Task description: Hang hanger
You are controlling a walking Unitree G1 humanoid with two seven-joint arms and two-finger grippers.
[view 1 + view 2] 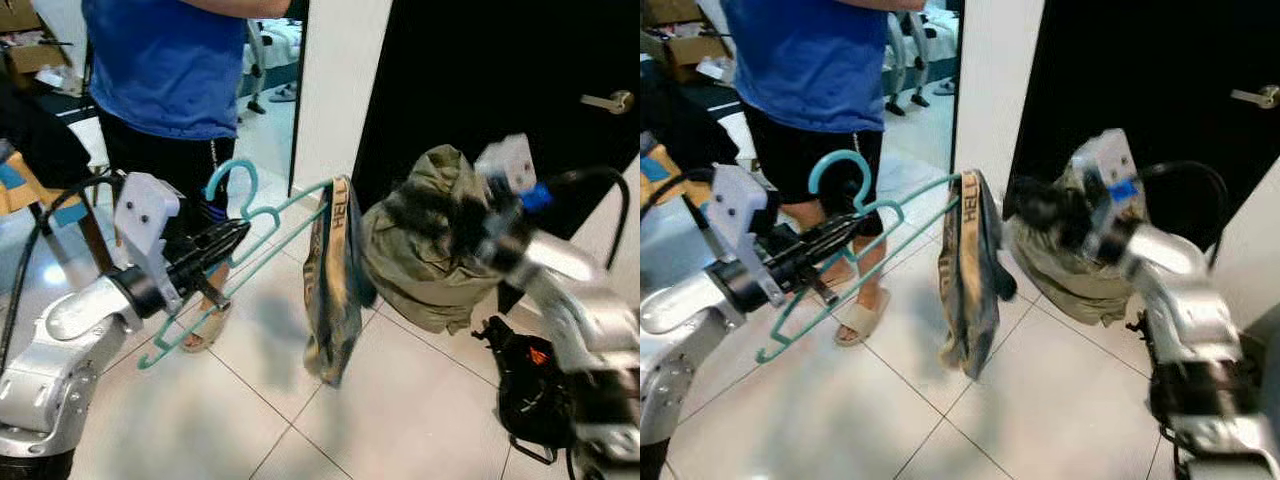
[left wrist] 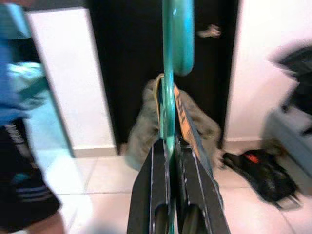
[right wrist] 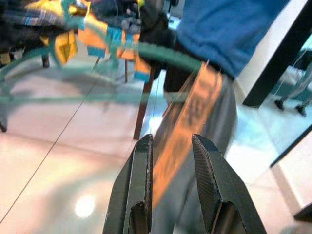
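Fingers of the left gripper (image 1: pixel 232 240) are pressed together on a teal hanger (image 1: pixel 262 228), holding it tilted in the air over the tiled floor (image 1: pixel 400 410), its hook end raised toward the person. A camouflage garment with an orange band (image 1: pixel 335 290) hangs draped over the hanger's far arm. The right gripper (image 3: pixel 171 146) reaches toward that garment with its two fingers parted and the orange band lying in the gap between them; whether they touch the cloth cannot be told. Just beyond sits a bunched olive cloth (image 1: pixel 430 240) in front of a black door (image 1: pixel 480 70), with a black bag (image 1: pixel 530 385) on the floor beside it. A person in a blue shirt (image 1: pixel 165 60) stands behind the hanger.
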